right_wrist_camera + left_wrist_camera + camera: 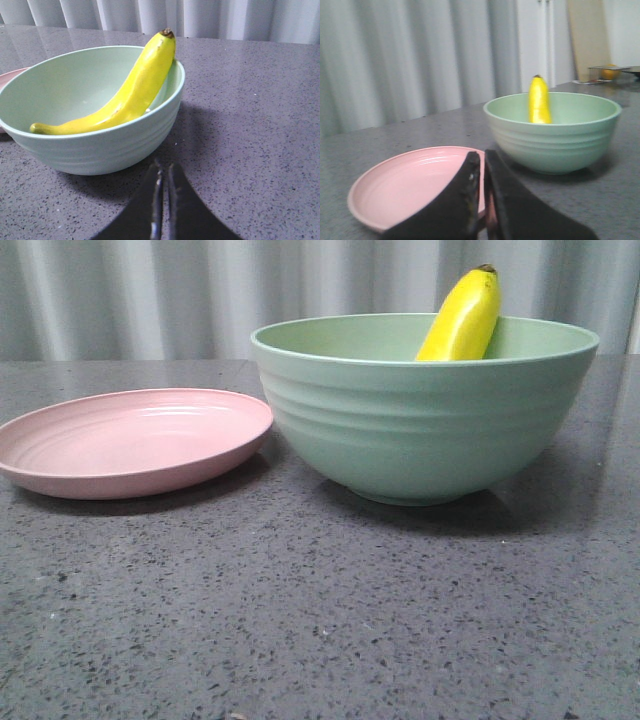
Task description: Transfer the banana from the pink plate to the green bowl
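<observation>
The banana [462,317] lies inside the bowl [425,425], its glossy yellow body curving up the inner wall so that the dark tip pokes above the rim on the side away from the robot. In the right wrist view the banana [127,95] shows whole: the thin stem end rests low in the bowl [95,142], the fat part leans on the wall, and the skin looks smooth and unmarked apart from the brown tip. The plate [130,440] sits just left of the bowl on the speckled grey counter [320,620], its rim close to the bowl's side; whether they touch I cannot tell. It holds nothing. The left gripper [481,165] hangs over the near rim of the plate [405,185], fingers pressed almost together with nothing between them. The right gripper [164,172] hovers near the bowl, its 2 fingers likewise closed to a sliver and empty.
</observation>
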